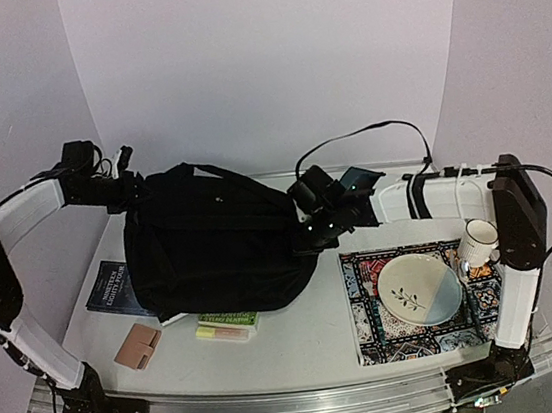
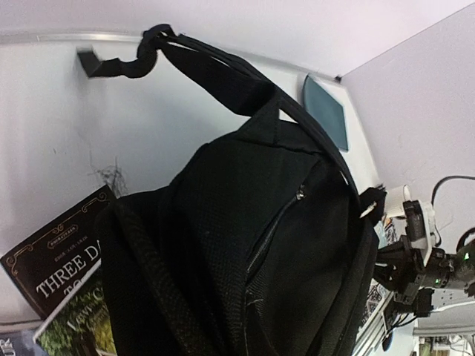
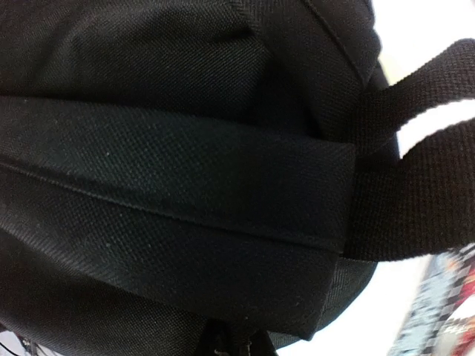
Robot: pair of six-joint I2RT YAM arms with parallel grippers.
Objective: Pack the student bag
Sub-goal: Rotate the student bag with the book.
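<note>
Top external view: the student bag is a soft, rounded bulk of coarse black woven fabric. It lies centre-left on the white table, long axis running left to right, with flat webbing straps arching toward the far right. The left gripper meets its far-left end and the right gripper its right end. Both have their jaws closed tight; whether cloth is pinched is hidden. A dark book pokes from beneath, and a glazed plate sits on a patterned mat.
</note>
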